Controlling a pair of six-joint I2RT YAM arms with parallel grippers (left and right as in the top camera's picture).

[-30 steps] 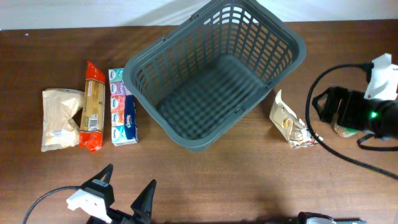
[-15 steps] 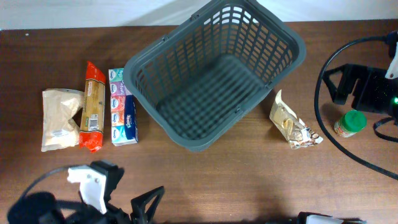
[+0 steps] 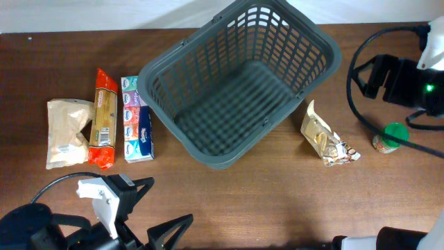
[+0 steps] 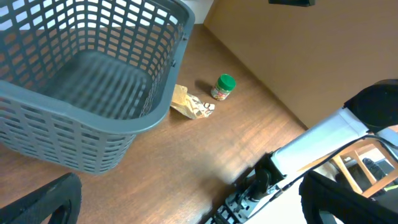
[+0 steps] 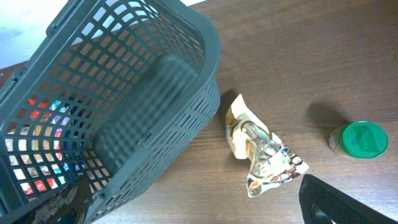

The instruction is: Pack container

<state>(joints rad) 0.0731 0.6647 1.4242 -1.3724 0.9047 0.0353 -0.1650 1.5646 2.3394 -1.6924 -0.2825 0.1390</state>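
Evidently ready to pick, the left gripper [image 3: 170, 201] hangs near-left with jaws spread wide and empty, and the right gripper [image 5: 189, 186] hovers equally wide at the far right, beside the crumpled packet [image 5: 261, 152] and green-lidded jar [image 5: 358, 139]. Between them the container [image 3: 305, 62] sits empty, with tissue packs [image 3: 137, 129], orange packet [image 3: 103, 118] and beige bag [image 3: 66, 132] lined up left of it, probably so each arm serves its own side.

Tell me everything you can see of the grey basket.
The grey basket is large and rectangular with rounded corners. It looks like dark plastic, with slotted lattice walls, a gridded floor and a thick rim. It stands upright on the brown wooden table, turned at an angle to the table's edges. Nothing lies in it.
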